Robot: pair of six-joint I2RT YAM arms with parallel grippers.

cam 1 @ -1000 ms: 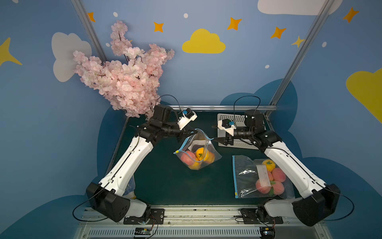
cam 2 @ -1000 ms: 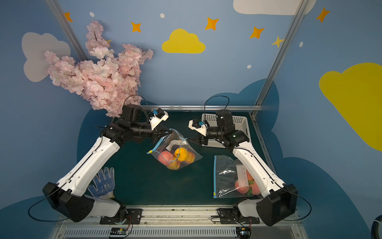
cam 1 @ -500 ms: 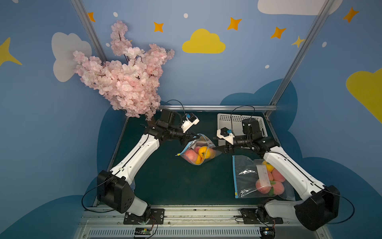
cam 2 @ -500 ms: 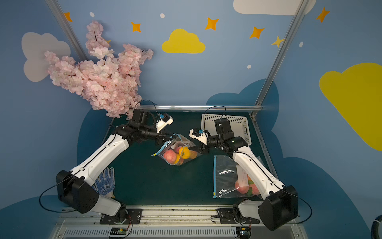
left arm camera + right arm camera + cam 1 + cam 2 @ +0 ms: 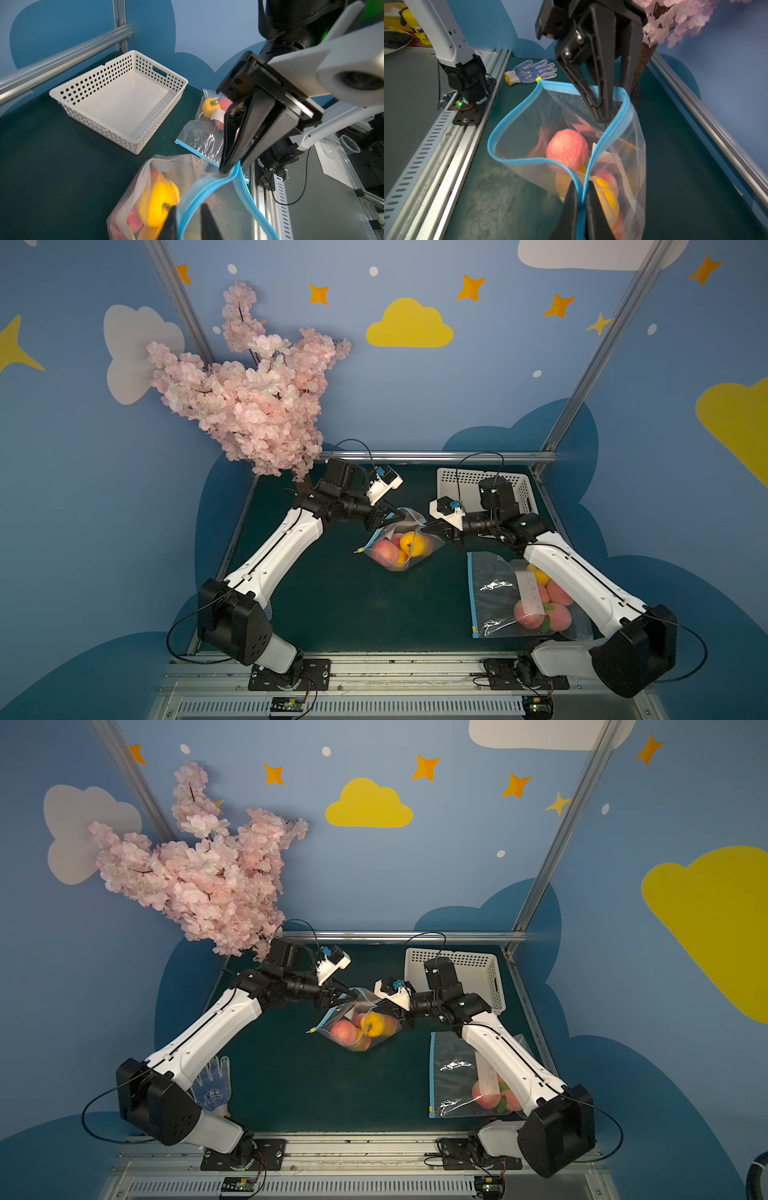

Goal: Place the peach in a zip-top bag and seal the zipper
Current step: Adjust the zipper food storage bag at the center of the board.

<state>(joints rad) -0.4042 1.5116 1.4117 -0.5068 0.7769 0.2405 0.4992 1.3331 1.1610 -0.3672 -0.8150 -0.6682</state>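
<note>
The bag (image 5: pixel 633 145) is pinched at its rim by the right pincer (image 5: pixel 580 185); the left pincer (image 5: pixel 188 206) is parted (rim loose), so the mouth could be dropped unsealed.

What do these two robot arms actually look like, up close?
Both the left arm and right arm have white shells between chunky black joints. Thin black cables loop off them. The left gripper and right gripper are black, each with two slim pointed fingers and a small white camera block with a blue plug above.
</note>
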